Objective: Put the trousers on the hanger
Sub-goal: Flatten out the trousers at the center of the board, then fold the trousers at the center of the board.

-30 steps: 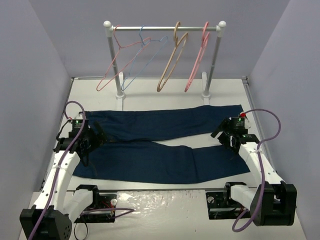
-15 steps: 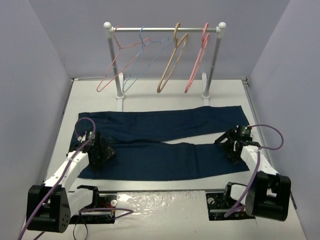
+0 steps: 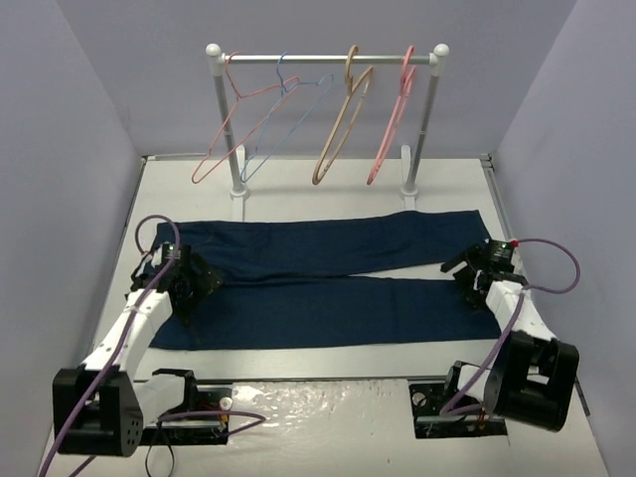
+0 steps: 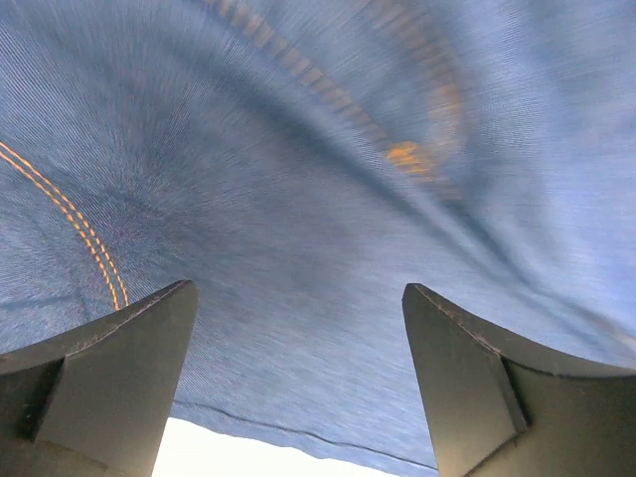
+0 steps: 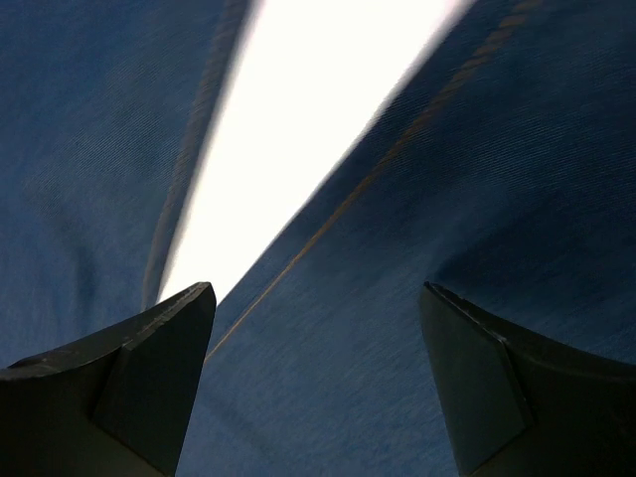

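So the trousers [image 3: 328,288] are laid out flat on the table [image 3: 328,184], just in front of the rack [image 3: 328,58], legs running side to side. The hanger [image 3: 321,171], the thick wood-coloured one, hangs on the rack's bar, well apart from the cloth.

The left gripper [image 4: 296,288] hovers low over the waist end, on the side of the rack's left post, fingers spread wide with nothing in them. The right gripper [image 5: 318,288] is at the cuff end, by the rack's right post. It's spread too, sitting over the inner edge of one leg, with a strip of bare table showing between the legs.

My take: this is the grab before the lift. I'd drop both sets of fingers right onto the cloth and pinch a proper fold near a seam, not just the top layer. On the cuff side, try to catch both legs or one will dangle. Then raise both ends evenly so it doesn't sag or slide.
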Tool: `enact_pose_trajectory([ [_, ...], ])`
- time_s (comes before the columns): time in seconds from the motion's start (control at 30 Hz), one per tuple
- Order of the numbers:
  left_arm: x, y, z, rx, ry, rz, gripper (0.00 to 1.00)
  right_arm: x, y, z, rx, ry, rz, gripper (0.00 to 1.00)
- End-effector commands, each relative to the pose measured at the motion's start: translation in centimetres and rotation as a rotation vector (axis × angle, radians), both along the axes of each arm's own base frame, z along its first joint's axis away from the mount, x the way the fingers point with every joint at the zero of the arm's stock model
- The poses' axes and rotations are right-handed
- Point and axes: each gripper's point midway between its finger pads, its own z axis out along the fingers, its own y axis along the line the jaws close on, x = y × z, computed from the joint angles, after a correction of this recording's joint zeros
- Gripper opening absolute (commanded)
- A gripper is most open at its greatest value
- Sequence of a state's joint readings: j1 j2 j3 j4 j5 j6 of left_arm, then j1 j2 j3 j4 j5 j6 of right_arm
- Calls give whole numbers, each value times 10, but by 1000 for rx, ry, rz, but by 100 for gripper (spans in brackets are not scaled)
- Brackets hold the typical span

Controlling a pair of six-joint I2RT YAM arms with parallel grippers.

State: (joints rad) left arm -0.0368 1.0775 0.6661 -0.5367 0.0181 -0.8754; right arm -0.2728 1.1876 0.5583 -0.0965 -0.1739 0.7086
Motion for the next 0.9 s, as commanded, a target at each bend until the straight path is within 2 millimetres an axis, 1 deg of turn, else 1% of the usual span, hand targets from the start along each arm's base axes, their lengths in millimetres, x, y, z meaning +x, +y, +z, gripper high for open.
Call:
enact_pose_trajectory([
  [0.0, -17, 33, 51, 138, -22, 102, 84, 8, 24, 59, -132, -146, 118, 82],
  [0.03, -23, 39, 51, 160, -4, 132, 85, 7, 32, 65, -137, -162, 148, 82],
  [0.07, -32, 43, 48, 170, 23, 157, 86, 1, 41, 66, -148, -148, 201, 83],
  [0.1, -39, 44, 43, 166, 43, 180, 87, -2, 46, 67, -162, -136, 242, 84],
  [0.23, -62, 53, 28, 147, 103, 302, 89, -10, 55, 69, -179, -112, 343, 89],
  [0.33, -69, 56, 18, 127, 123, 366, 90, -15, 64, 71, -149, -128, 394, 92],
  [0.4, -72, 61, 7, 128, 151, 393, 90, -17, 71, 72, -120, -142, 420, 93],
  [0.5, -83, 64, -12, 123, 212, 438, 89, -21, 87, 73, -105, -152, 482, 93],
  [0.7, -89, 57, -39, 65, 244, 514, 89, -22, 103, 76, -84, -164, 535, 93],
  [0.73, -91, 56, -47, 60, 266, 524, 89, -22, 105, 77, -80, -169, 542, 93],
  [0.87, -79, 55, -60, 35, 258, 543, 88, -23, 109, 77, -75, -176, 560, 93],
])
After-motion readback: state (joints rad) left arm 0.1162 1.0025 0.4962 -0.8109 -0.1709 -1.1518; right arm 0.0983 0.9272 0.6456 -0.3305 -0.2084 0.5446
